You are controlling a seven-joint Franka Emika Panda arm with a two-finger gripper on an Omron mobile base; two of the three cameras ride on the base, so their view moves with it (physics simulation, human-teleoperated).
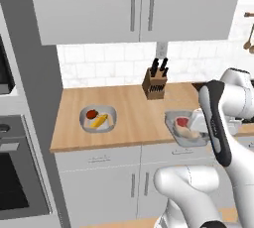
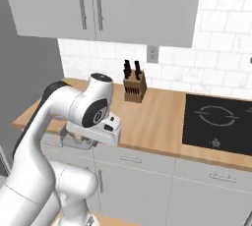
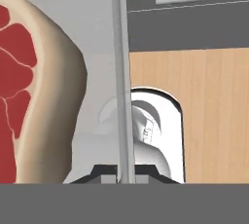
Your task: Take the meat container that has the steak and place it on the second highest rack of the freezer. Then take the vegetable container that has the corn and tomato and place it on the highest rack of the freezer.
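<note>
The robot's gripper [image 3: 120, 172] is clamping its two fingers tight on the thin upright rim of the meat container [image 1: 173, 123], seen edge-on in the hand view as a grey strip running from twelve o'clock down to six o'clock between the tips. The steak [image 3: 29, 91] is lying inside that tray, just to the nine o'clock side of the rim, its red centre ringed by a pale fatty edge. In the left base view the same container is held in the air in front of the wooden counter's front edge, with the white hand lowered over its three o'clock side. At about nine o'clock from it, well apart on the counter, the vegetable container [image 1: 111, 118] is holding the corn [image 1: 99, 121] and the tomato [image 1: 92, 114], touching each other. A knife block [image 1: 156, 83] is standing against the tiled wall behind both trays.
</note>
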